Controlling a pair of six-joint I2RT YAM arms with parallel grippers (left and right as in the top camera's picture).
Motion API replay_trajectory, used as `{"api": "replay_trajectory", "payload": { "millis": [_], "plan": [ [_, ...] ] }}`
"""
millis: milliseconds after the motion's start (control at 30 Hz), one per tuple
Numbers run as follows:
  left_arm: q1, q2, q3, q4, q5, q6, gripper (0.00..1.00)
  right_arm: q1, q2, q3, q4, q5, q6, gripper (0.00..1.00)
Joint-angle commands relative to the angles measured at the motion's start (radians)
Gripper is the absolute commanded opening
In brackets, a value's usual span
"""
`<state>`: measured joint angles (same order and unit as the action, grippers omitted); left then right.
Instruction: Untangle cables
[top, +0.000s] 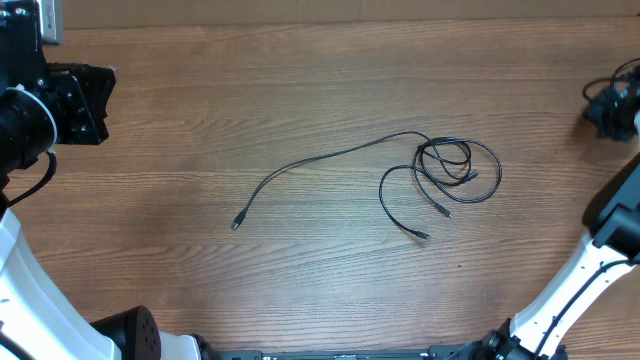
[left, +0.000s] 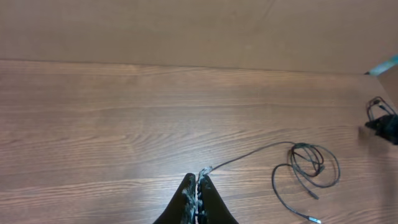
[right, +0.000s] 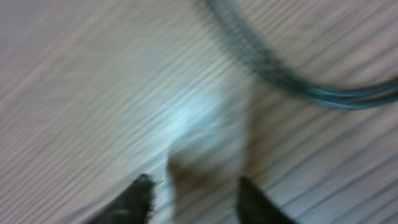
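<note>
My left gripper (left: 198, 188): closed, holding nothing. My right gripper (right: 194, 190): jaws apart. Cables (top: 440, 160): loosely tangled on table (top: 300, 80).

Robot lab: wood-grain table (top: 300, 80), left arm (top: 20, 270), right arm (top: 585, 275).

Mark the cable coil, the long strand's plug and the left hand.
Coil (top: 428, 150), overhead view, on the crossing of strands at its upper left.
Plug (top: 237, 225), overhead view, on the long strand's free end.
Left hand (left: 197, 180), left wrist view, midway between its shut fingertips.
</note>
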<state>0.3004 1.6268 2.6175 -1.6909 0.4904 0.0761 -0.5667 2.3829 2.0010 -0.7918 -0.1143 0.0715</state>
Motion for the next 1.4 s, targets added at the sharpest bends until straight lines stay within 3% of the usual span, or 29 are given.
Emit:
{"api": "replay_trajectory", "payload": {
  "millis": [0, 133, 233, 367, 533, 700, 1067, 1367],
  "plan": [
    [-0.007, -0.018, -0.001, 0.002, -0.041, -0.029, 0.04, 0.059, -0.22, 0.102, -0.081, -0.063, 0.085, 0.61],
    [-0.007, -0.018, 0.0, 0.002, -0.061, -0.047, 0.04, 0.129, -0.333, 0.102, -0.241, -0.065, 0.221, 0.61],
    [-0.007, -0.018, 0.0, 0.002, -0.082, -0.046, 0.04, 0.218, -0.373, 0.102, -0.393, -0.072, 0.145, 0.63],
    [-0.007, -0.018, 0.0, 0.003, -0.106, -0.008, 0.04, 0.349, -0.373, 0.091, -0.572, -0.072, -0.329, 0.65],
    [-0.007, -0.018, 0.0, 0.005, -0.107, 0.037, 0.04, 0.439, -0.372, 0.085, -0.662, -0.08, -0.592, 0.72],
    [-0.007, -0.018, 0.0, 0.005, -0.111, 0.06, 0.04, 0.452, -0.372, -0.015, -0.647, -0.329, -0.849, 0.72],
    [-0.007, -0.018, 0.0, 0.002, -0.135, 0.097, 0.04, 0.508, -0.372, -0.378, -0.397, -0.446, -0.833, 0.72],
    [-0.007, -0.018, -0.001, 0.002, -0.134, 0.096, 0.04, 0.611, -0.372, -0.397, -0.319, -0.399, -0.793, 0.68]
  ]
}}
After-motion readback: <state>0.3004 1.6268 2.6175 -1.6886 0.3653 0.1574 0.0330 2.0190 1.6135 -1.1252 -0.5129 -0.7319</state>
